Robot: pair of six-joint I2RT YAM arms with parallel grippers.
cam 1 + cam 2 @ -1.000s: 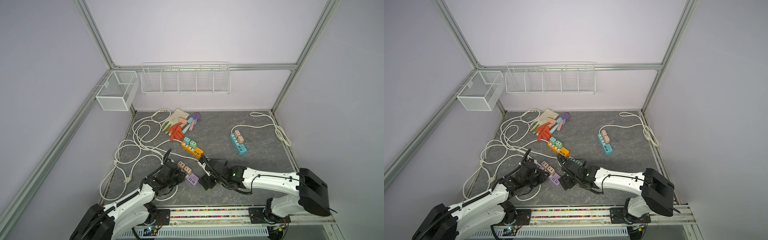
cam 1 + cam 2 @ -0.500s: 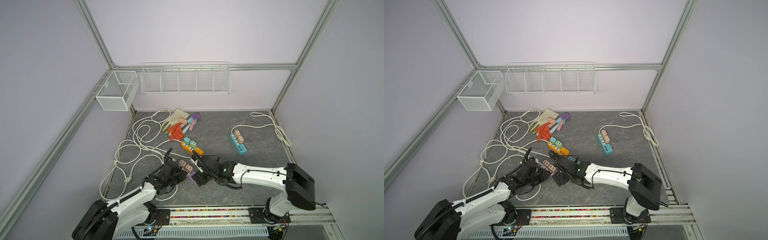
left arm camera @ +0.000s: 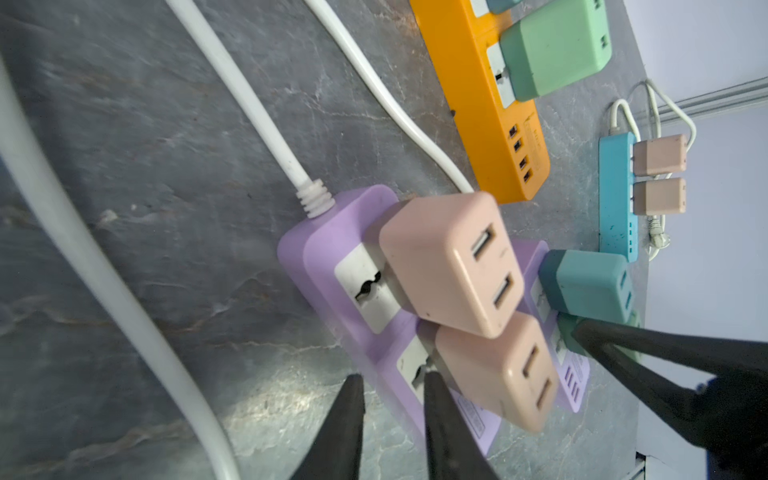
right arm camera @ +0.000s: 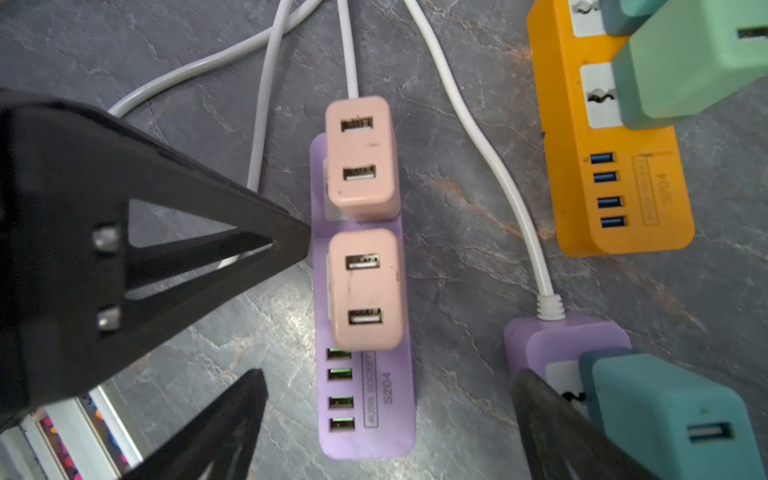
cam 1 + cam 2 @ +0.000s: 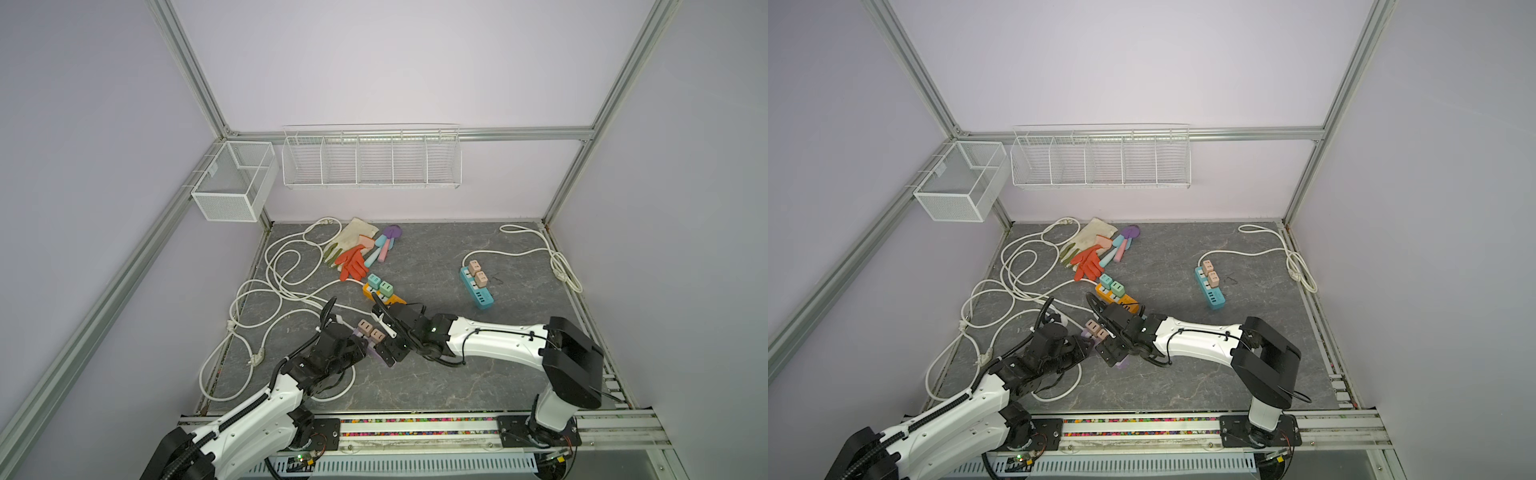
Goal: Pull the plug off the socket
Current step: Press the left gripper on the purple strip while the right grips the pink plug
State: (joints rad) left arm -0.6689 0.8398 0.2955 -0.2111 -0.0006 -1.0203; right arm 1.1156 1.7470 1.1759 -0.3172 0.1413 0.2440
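The purple socket strip (image 4: 365, 399) lies flat near the front of the mat with two pink plugs (image 4: 361, 158) (image 4: 368, 291) pushed into it. My left gripper (image 3: 392, 376) is shut on the strip's long side edge, beside the nearer pink plug (image 3: 494, 370). The right gripper (image 4: 389, 374) hangs open above the strip's USB end, one finger on each side and touching neither plug. In both top views the two grippers (image 5: 361, 345) (image 5: 388, 345) meet over the strip, with the pink plugs (image 5: 1096, 329) just behind them.
A second purple strip (image 4: 561, 340) with a teal plug (image 4: 665, 415) lies right beside the right gripper's finger. An orange strip (image 5: 384, 291) with green plugs, a blue strip (image 5: 478, 286), gloves (image 5: 353, 262) and looped white cords (image 5: 282, 266) lie farther back.
The right gripper has moved left and now hangs open over the purple strip, covering much of it in the top views. The left gripper has stayed in place, shut.
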